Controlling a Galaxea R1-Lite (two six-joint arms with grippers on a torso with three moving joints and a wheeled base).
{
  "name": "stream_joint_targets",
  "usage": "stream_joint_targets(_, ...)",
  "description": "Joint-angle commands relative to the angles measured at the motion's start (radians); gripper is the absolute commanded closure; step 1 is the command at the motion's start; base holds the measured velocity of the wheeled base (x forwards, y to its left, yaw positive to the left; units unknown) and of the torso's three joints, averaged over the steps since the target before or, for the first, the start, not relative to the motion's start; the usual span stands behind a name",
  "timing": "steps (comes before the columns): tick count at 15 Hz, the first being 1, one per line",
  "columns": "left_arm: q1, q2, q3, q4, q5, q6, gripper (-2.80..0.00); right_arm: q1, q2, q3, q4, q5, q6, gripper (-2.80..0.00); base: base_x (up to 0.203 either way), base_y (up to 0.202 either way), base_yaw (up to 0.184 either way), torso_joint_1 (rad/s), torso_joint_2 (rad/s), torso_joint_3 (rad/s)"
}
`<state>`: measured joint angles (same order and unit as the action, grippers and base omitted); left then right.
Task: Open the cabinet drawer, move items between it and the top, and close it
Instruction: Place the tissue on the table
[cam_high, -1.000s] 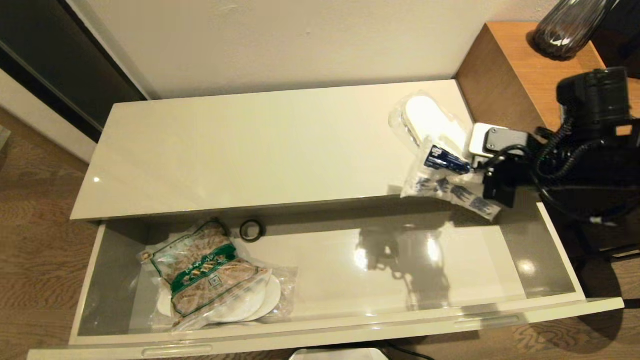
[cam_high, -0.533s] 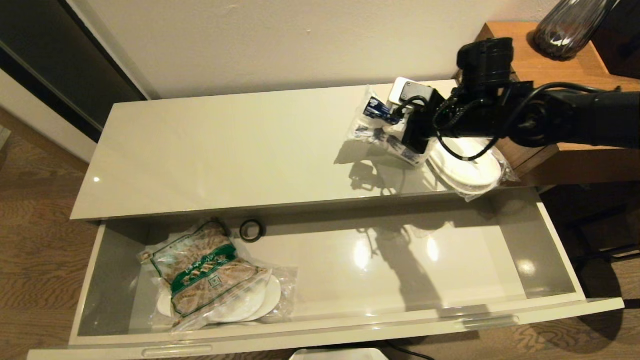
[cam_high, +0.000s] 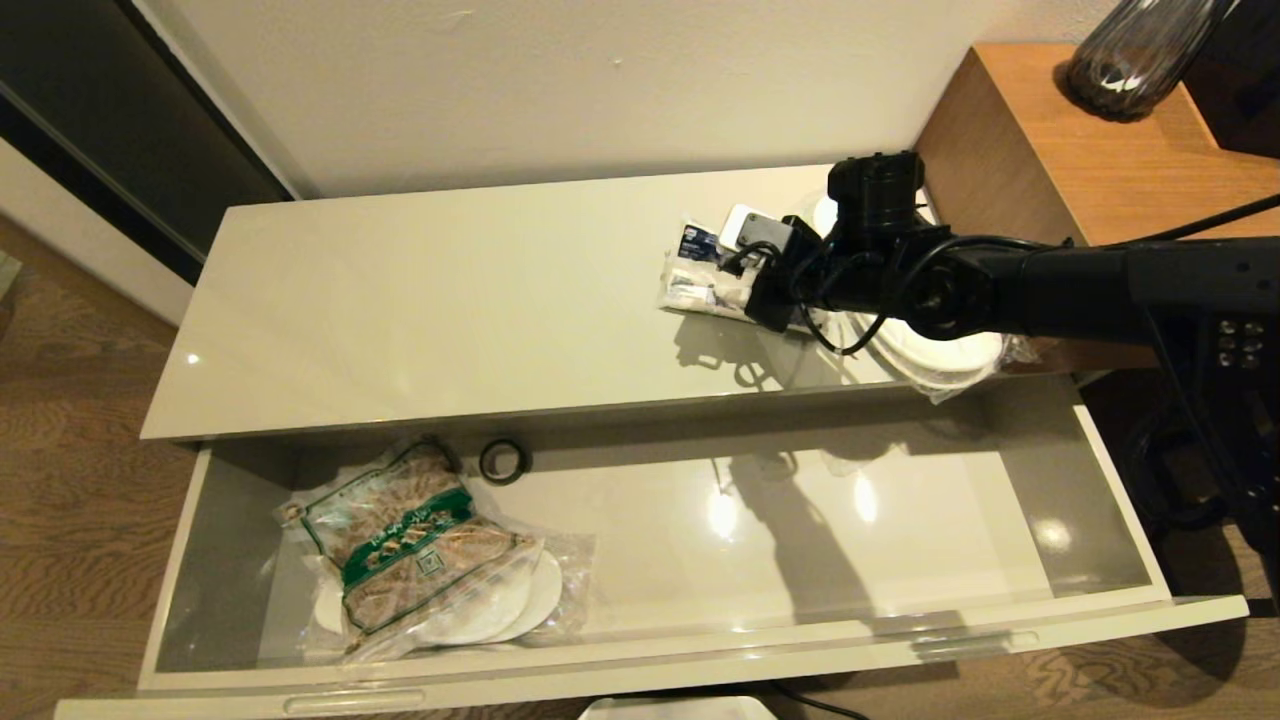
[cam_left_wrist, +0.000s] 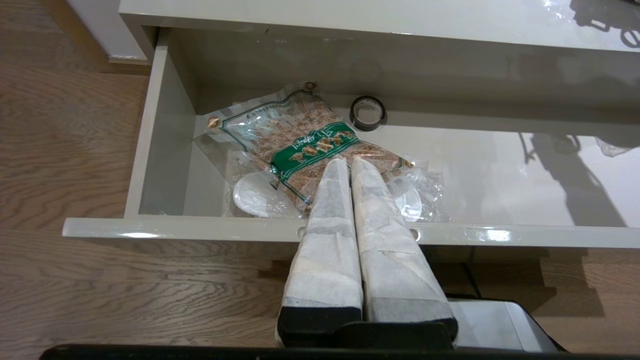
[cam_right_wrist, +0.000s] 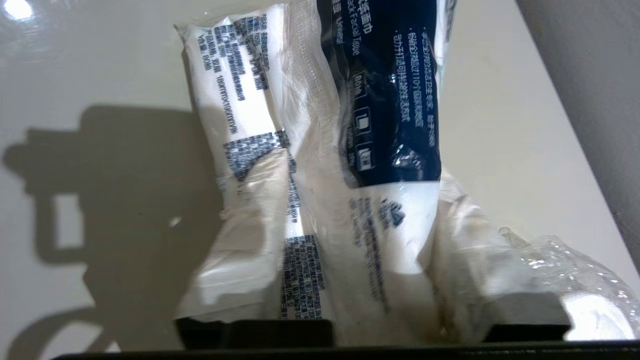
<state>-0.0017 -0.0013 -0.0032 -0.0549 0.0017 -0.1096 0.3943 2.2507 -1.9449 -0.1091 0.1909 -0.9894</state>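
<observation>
Cream cabinet top (cam_high: 450, 300) carries your packet (cam_high: 700, 275), lying flat right in front of the right end effector (cam_high: 745, 290). Its fingers (cam_right_wrist: 250, 220) sit either side, maybe letting go. Pull straight back toward the right.

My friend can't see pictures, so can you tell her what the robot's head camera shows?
The right claw is at a white packet with a dark blue label on the cream cabinet top, beside wrapped white slippers. Below, the drawer is open, holding a green-labelled bag and a black ring.
</observation>
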Motion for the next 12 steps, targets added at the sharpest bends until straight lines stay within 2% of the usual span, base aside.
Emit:
stream_joint_targets(1,0.0,0.001,0.0,0.0,0.001,-0.001,0.0,0.001,0.013,0.002,-0.035,0.004,-0.008,-2.8,0.0,0.0,0.0,0.0,0.0,0.0)
stream_joint_targets(5,0.0,0.001,0.0,0.0,0.001,-0.001,0.0,0.0,-0.008,0.011,-0.105,0.005,-0.011,-2.8,0.0,0.0,0.0,0.0,0.0,0.0)
stream_joint_targets(9,0.0,0.001,0.0,0.0,0.0,-0.001,0.0,-0.006,-0.101,0.02,-0.055,0.026,-0.005,-2.8,0.0,0.0,0.0,0.0,0.0,0.0)
stream_joint_targets(12,0.0,0.001,0.0,0.0,0.001,-0.001,0.0,-0.005,-0.179,0.036,0.056,0.029,0.027,-2.8,0.0,0.0,0.0,0.0,0.0,0.0)
